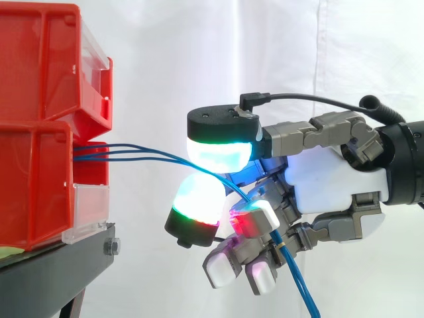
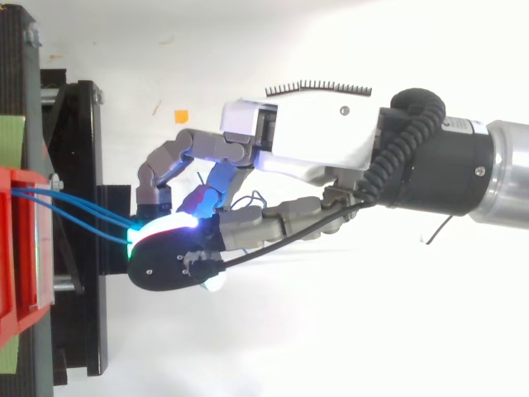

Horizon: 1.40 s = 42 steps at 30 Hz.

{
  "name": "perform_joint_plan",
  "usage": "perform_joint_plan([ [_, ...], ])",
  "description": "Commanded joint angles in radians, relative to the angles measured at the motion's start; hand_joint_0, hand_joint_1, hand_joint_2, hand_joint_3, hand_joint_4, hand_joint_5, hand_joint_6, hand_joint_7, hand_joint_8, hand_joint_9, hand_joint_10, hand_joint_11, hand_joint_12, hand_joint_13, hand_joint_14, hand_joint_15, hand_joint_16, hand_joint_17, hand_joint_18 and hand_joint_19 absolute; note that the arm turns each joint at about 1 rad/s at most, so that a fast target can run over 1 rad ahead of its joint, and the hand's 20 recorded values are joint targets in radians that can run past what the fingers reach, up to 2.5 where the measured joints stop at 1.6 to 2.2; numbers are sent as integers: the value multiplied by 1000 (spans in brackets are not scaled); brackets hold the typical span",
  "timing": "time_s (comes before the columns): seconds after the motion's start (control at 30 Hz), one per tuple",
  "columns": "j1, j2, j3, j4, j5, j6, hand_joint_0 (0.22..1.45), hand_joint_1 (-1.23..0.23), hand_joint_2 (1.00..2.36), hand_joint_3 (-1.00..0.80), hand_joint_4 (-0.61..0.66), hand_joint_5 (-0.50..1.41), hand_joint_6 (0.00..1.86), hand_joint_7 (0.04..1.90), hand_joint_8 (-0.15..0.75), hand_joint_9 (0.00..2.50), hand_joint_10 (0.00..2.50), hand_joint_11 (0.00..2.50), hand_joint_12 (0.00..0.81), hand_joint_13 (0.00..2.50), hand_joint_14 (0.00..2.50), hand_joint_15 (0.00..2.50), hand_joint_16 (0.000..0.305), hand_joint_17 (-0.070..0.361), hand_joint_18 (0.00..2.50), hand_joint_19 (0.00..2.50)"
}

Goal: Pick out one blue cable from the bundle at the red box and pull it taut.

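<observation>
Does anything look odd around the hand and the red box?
Nothing is damaged. One oddity: below the hand, two blue cables hang side by side, so its curled fingers seem to hold more than one from the red box.

This looks like a robotics lab test rig: a plain white cloth curtain closes off the background, stacked red plastic storage bins sit on a black metal stand, and thin blue cables run from a bin into a white-and-grey robot hand with glowing fingertip pads.
</observation>
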Motion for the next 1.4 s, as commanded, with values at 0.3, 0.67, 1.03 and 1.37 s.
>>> perform_joint_plan([
  [0.3,-1,0,0,-5,-2,1,680,-784,1025,-126,41,-177,908,890,320,1186,32,1043,400,911,23,515,62,141,773,723],
  [0.67,-1,0,0,-12,-3,9,748,-830,1011,-367,0,-169,930,900,314,1251,32,1050,393,940,22,523,61,137,784,709],
  [1.03,-1,0,0,-12,-3,9,801,-834,1000,-500,-86,-164,937,942,307,1296,33,1081,389,967,23,542,59,132,787,704],
  [1.37,-1,0,0,-34,-6,9,822,-918,1000,-500,-148,-160,948,934,275,1343,34,1103,355,1019,24,565,49,111,786,628],
])
